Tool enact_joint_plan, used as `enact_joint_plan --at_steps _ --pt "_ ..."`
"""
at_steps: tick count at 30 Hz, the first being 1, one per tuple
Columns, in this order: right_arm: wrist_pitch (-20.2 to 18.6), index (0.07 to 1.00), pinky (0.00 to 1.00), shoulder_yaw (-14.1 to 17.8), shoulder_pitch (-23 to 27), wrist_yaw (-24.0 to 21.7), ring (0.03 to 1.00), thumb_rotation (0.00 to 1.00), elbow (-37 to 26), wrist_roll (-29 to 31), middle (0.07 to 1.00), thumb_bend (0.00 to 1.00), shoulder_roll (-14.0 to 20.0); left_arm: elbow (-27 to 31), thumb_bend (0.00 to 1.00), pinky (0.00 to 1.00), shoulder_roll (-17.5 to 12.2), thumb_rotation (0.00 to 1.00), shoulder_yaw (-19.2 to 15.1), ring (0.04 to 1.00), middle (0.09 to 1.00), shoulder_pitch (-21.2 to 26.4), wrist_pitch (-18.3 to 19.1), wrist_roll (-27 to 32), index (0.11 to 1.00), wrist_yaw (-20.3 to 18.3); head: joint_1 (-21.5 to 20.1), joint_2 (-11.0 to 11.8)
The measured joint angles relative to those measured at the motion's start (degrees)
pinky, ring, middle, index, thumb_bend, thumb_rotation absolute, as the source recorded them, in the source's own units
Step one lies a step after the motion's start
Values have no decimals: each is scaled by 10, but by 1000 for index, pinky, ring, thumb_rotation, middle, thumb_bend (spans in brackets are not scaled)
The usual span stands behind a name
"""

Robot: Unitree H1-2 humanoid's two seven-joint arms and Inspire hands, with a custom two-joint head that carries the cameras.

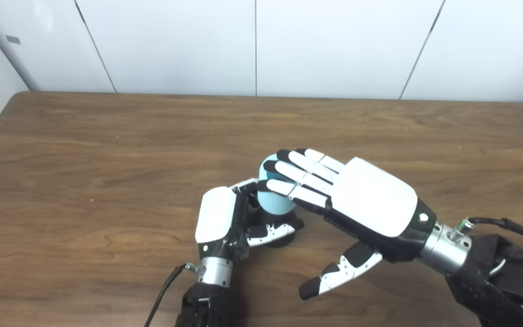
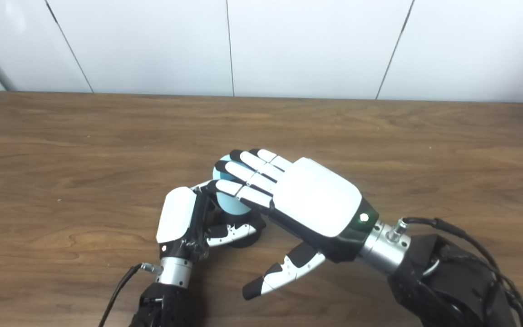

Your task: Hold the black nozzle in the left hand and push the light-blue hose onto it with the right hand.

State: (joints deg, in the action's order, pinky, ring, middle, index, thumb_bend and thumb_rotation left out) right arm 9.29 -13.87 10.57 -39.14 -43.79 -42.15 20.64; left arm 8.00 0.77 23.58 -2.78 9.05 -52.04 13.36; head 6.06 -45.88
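The black nozzle [image 1: 285, 240] stands on the table, and only its dark base shows below my left hand [image 1: 218, 218], which is shut around it from the left. The light-blue hose [image 1: 271, 203], a short fat cylinder, sits upright on top of the nozzle. My right hand [image 1: 368, 195] comes in from the right with its fingers [image 1: 295, 175] stretched flat across the hose's top and near side. Its thumb [image 1: 334, 274] hangs free below, touching nothing. The join between hose and nozzle is partly in view between my hands.
The brown wooden table [image 1: 107, 159] runs to a white panelled wall at the back. A black cable [image 1: 164, 290] trails from my left wrist, and another cable [image 1: 506, 225] loops from my right wrist.
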Motion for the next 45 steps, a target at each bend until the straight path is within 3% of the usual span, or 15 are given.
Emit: enact_joint_plan --at_steps 10,17,24,30,45 --pt "3 904 962 0 1 0 990 898 12 -3 968 623 0 2 525 434 1 0 0 473 456 0 4 2 488 -2 0 -1" --pt "3 880 906 1 4 12 965 801 30 15 939 611 -1 2 523 413 1 0 0 458 429 0 5 2 489 -2 1 -1" --pt "1 868 892 -6 9 13 958 839 48 18 923 622 -1 4 523 444 2 0 1 486 485 0 10 2 484 -3 0 -3" --pt "-3 864 895 -9 20 13 953 845 57 25 915 620 -1 5 523 407 2 0 4 457 432 1 14 1 491 -4 0 -5" --pt "-5 846 876 -6 18 19 923 818 61 39 891 605 4 5 525 401 2 0 5 455 441 1 15 0 486 -4 -1 -9"
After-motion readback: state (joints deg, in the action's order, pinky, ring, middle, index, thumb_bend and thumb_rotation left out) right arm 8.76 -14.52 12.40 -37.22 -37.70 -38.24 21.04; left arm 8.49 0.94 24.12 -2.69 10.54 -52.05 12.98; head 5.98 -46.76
